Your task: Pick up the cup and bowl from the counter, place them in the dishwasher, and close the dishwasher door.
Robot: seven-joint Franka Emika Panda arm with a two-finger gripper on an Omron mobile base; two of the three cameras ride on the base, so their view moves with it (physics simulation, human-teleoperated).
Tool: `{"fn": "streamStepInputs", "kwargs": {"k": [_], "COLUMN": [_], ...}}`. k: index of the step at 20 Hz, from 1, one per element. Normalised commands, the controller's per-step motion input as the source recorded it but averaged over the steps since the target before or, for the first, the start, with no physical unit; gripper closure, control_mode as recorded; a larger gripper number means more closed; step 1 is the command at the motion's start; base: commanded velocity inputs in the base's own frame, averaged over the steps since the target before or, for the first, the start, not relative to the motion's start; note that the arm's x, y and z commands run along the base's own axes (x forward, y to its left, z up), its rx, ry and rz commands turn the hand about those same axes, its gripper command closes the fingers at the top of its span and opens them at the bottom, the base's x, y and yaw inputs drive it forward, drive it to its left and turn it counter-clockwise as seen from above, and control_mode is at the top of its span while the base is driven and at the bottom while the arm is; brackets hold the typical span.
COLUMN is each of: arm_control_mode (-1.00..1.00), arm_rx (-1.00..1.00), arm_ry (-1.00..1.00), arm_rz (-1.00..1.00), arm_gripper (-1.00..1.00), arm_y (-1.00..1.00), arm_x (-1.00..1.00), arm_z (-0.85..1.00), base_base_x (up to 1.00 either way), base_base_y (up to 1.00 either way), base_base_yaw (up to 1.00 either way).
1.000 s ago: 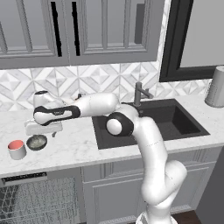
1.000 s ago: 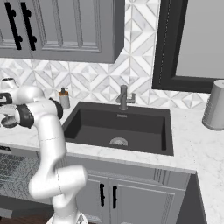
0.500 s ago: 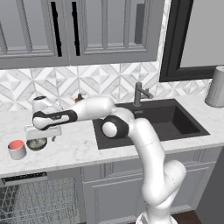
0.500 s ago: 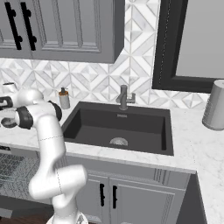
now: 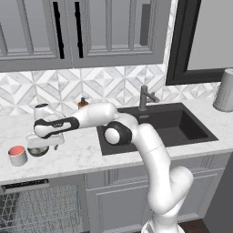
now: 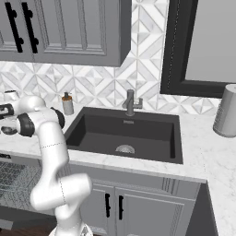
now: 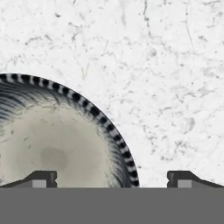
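The bowl [image 5: 37, 150] sits on the white counter [image 5: 77, 157] left of the sink, and the cup [image 5: 17, 155] with its red inside stands just left of it. My gripper [image 5: 44, 141] hangs open right over the bowl, pointing down. In the hand view the bowl [image 7: 52, 144] shows a striped rim; my gripper [image 7: 113, 179] straddles that rim, one tip over the bowl's inside and the other over bare marble. Below the counter the dishwasher [image 5: 32, 207] stands open with its wire rack showing. The dishwasher door is folded down, partly in view.
A black sink [image 5: 159, 127] with a faucet [image 5: 145, 97] lies right of the arm. A soap bottle [image 5: 82, 103] stands at the backsplash behind the arm. A tall grey canister [image 5: 224, 91] is at the far right. Wall cabinets hang above.
The hand has come down and slightly left, from above the bowl to just over its rim. The jaws stay wide open. Cup and bowl have not moved.
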Motion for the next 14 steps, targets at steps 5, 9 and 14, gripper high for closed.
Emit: {"fn": "streamStepInputs", "kwargs": {"k": [5, 9, 14], "arm_control_mode": [-1.00, -1.00, -1.00], "arm_rx": [0.00, 0.00, 0.01], "arm_ry": [0.00, 0.00, 0.00], "arm_rz": [0.00, 0.00, -0.05], "arm_gripper": [1.00, 1.00, 1.00], "arm_y": [0.00, 0.00, -0.18], "arm_x": [0.00, 0.00, 0.00], "arm_z": [0.00, 0.00, 0.00], "base_base_x": [0.00, 0.00, 0.00], "base_base_y": [0.00, 0.00, 0.00], "base_base_yaw": [0.00, 0.00, 0.00]}}
